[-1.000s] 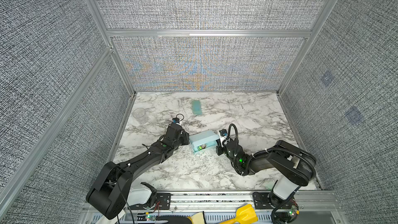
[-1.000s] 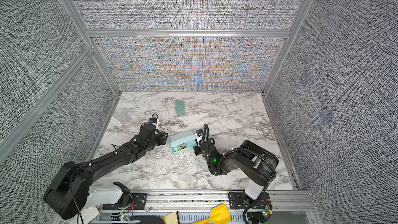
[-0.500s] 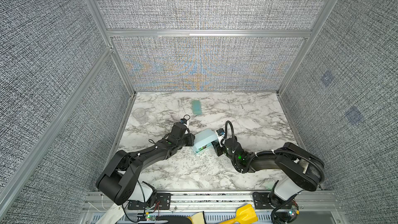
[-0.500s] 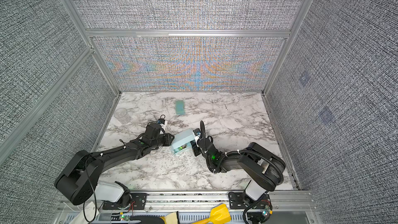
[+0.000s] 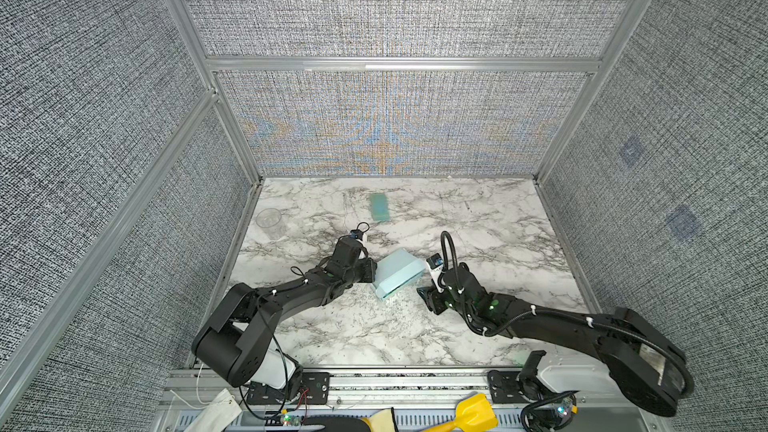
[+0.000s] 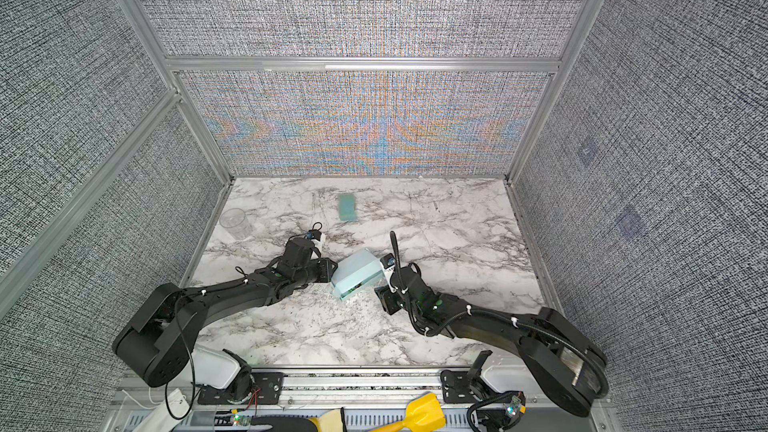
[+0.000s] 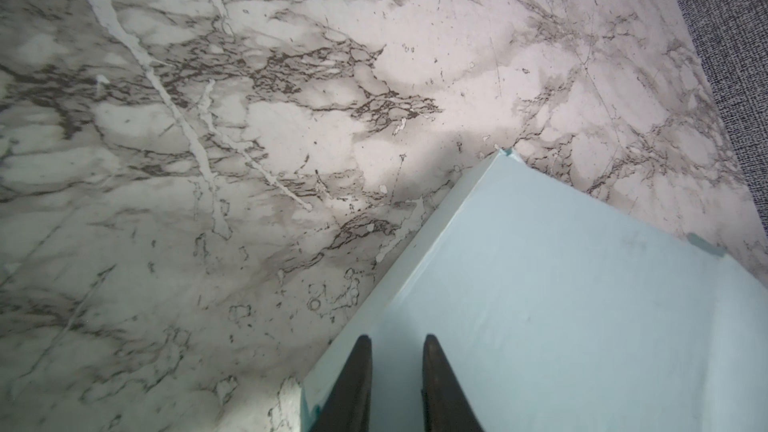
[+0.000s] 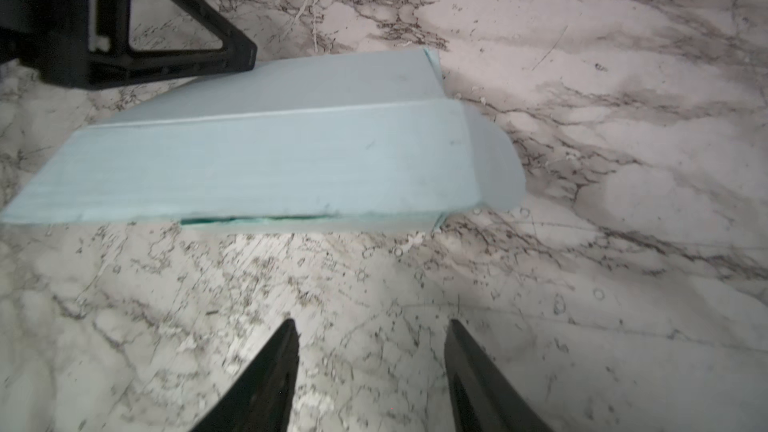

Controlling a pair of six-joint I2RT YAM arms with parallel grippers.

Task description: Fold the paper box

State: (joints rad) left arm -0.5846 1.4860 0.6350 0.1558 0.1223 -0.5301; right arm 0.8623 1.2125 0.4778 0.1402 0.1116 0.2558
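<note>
Two black arms lean in over the grey-veined white marble counter (image 5: 478, 222), and between them, near the middle of it, sits the pale sky-blue cardboard paper box (image 5: 397, 274), tipped up on a slant in both top views.

Left tool (image 7: 395, 351) is right on the box's near corner, fingers (image 7: 353, 371) close together with a sliver of blue card showing between them. Is it pinching the wall or only resting on top? I cannot tell.

Right tool (image 8: 372, 326) is spread wide, holding nothing, low over bare marble, just short of the box's long front wall.

By my reading the fold is nearly done and the job now is closing that front seam. To do it well, the left should hold the box steady while the right slides in low and square to the wall. A gentle press along the bottom edge should do; thin card like this will likely dent under a hard squeeze.

Now the box itself: shallow, rectangular, lid panel down, faint scuffs on top. A rounded flap (image 8: 494, 168) pokes out loose at one end. Along the front's lower edge, a thin dark-teal slit (image 8: 257, 220) gapes, not yet seated.
</note>
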